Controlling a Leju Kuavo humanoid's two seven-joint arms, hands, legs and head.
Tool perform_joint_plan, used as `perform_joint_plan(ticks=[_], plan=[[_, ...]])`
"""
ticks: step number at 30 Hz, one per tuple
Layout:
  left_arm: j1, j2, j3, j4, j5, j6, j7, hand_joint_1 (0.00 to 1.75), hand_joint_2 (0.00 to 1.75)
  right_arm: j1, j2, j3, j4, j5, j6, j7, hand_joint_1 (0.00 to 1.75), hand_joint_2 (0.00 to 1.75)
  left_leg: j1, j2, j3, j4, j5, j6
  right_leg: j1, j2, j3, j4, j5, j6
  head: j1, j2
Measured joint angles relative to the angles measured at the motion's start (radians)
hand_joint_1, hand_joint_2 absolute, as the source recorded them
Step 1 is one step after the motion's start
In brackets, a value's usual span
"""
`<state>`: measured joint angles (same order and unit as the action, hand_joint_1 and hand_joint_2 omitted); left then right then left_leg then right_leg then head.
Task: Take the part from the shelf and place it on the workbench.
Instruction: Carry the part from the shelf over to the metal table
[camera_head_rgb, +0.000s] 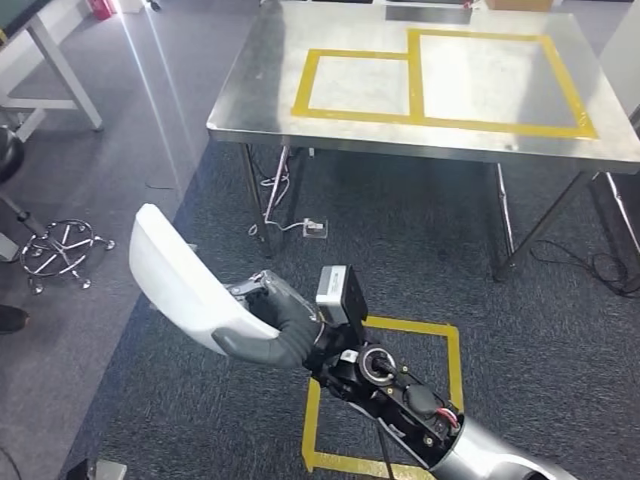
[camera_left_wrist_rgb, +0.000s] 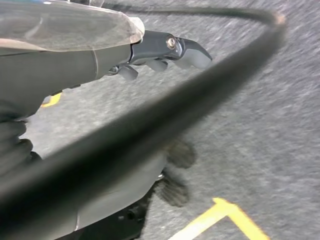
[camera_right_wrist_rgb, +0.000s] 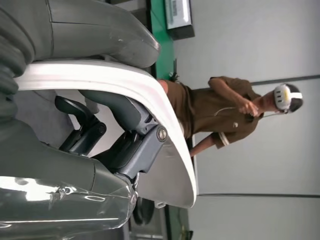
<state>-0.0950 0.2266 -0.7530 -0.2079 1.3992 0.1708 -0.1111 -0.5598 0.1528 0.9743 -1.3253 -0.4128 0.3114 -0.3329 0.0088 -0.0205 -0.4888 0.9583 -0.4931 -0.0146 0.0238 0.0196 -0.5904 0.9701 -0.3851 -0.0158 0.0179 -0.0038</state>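
My right hand (camera_head_rgb: 279, 325) grips a white curved shell part (camera_head_rgb: 177, 280) by one end and holds it out over the dark carpet, short of the workbench. The right wrist view shows the part (camera_right_wrist_rgb: 166, 115) clamped between the thumb and the darker fingers (camera_right_wrist_rgb: 124, 145). The steel workbench (camera_head_rgb: 249, 105) stands ahead, its top marked with two yellow tape rectangles (camera_head_rgb: 413, 75). My left hand (camera_left_wrist_rgb: 162, 52) hangs over the carpet with its fingers apart and nothing in it; a blurred black cable crosses that view.
A yellow tape square (camera_head_rgb: 453, 350) marks the floor beneath my right arm. Cables and a socket box (camera_head_rgb: 315, 228) lie under the bench. A chrome stool base (camera_head_rgb: 64, 250) and a white table leg (camera_head_rgb: 45, 60) stand left. A person (camera_right_wrist_rgb: 222, 112) in brown stands nearby.
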Motion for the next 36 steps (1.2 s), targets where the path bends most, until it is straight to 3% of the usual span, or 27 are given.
perform_joint_plan(ticks=[3,13,36], plan=[[0.003,-0.001,0.0,0.0,0.0,0.0,-0.002,0.0,1.75,0.0,0.0,0.001,0.0,-0.001,0.0,-0.001,1.75,1.75,0.001,0.0,0.001,0.0,0.002,-0.001,0.0,0.007,0.0,-0.002,-0.005,0.008,-0.005,0.0],[0.001,0.004,0.0,0.0,-0.006,-0.001,-0.004,0.0,1.75,0.006,-0.001,-0.003,0.0,-0.009,-0.025,-0.01,1.75,1.75,-0.001,0.001,0.022,-0.034,-0.014,-0.003,-0.001,0.011,0.003,-0.004,-0.022,0.001,-0.024,0.0],[0.001,0.004,0.0,0.0,-0.021,-0.003,-0.004,0.0,1.75,0.025,-0.001,-0.037,0.0,-0.021,-0.039,-0.029,1.75,1.75,-0.007,0.001,0.034,-0.031,-0.012,-0.003,-0.007,0.01,0.017,-0.005,-0.018,0.003,-0.025,0.0]])
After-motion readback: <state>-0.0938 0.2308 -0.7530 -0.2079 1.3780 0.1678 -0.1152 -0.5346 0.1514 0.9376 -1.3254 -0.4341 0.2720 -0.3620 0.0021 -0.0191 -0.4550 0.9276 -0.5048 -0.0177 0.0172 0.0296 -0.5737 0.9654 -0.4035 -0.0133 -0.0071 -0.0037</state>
